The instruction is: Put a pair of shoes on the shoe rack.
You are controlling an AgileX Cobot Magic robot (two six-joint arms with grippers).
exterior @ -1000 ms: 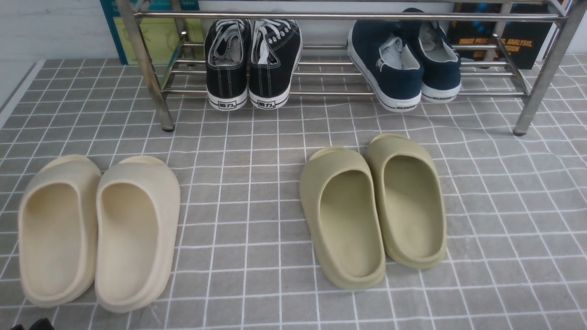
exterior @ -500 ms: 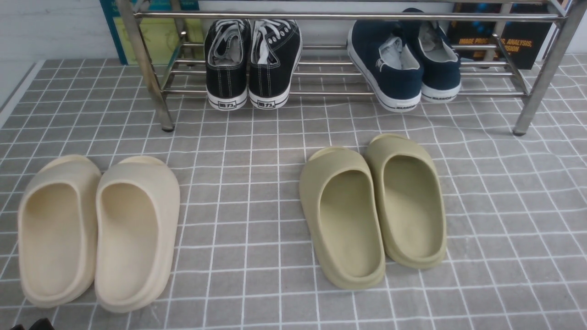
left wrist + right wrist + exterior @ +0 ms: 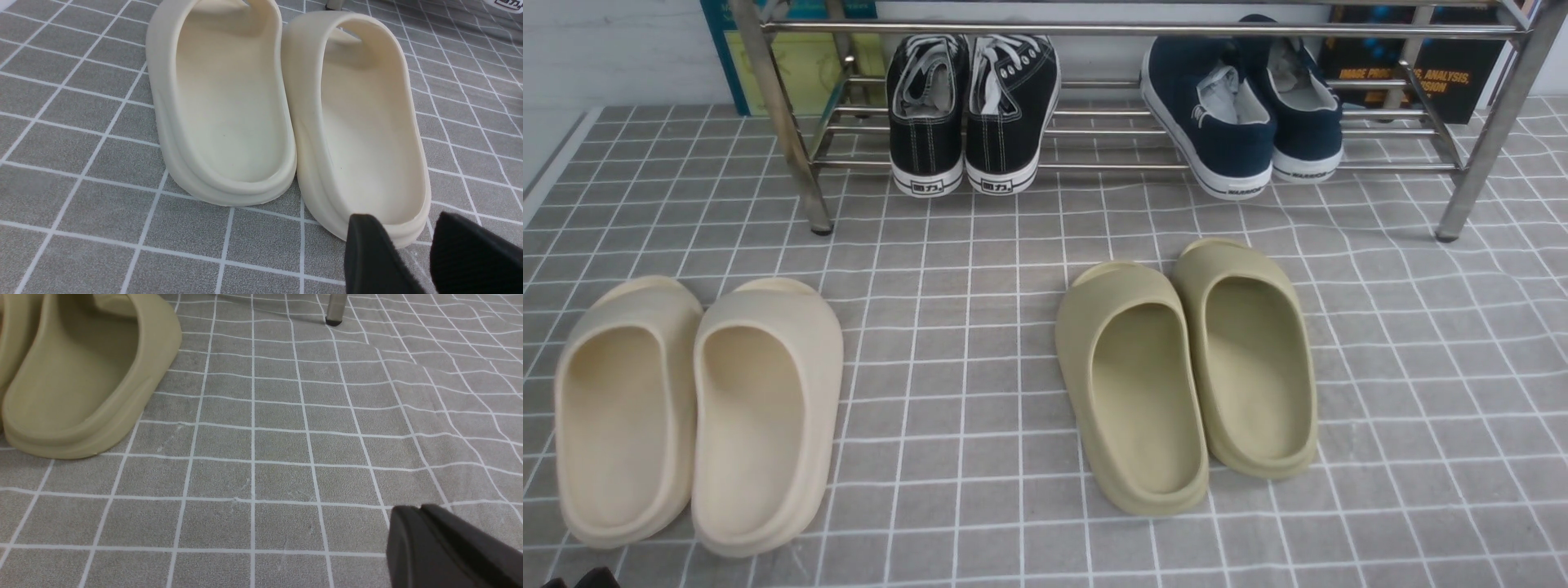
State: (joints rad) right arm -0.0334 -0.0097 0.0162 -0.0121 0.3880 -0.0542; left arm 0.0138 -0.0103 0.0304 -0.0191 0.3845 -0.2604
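The pair of shoes, two navy slip-ons with white soles (image 3: 1217,122), stands on the lower bars of the shoe rack (image 3: 1143,29) at its right side, heels toward me, the left one angled against the right one (image 3: 1303,106). In the left wrist view my left gripper (image 3: 404,228) is open with nothing between its fingers, just behind the heel of a cream slipper (image 3: 367,122). My right gripper (image 3: 416,510) hangs shut and holds nothing, over bare checked floor mat (image 3: 286,437). Both grippers are far from the navy pair.
Black lace-up sneakers (image 3: 972,106) stand on the rack's left half. Cream slippers (image 3: 698,408) lie on the mat at front left and olive slippers (image 3: 1184,376) at centre right, also in the right wrist view (image 3: 81,375). A rack leg (image 3: 336,310) stands beyond the right gripper.
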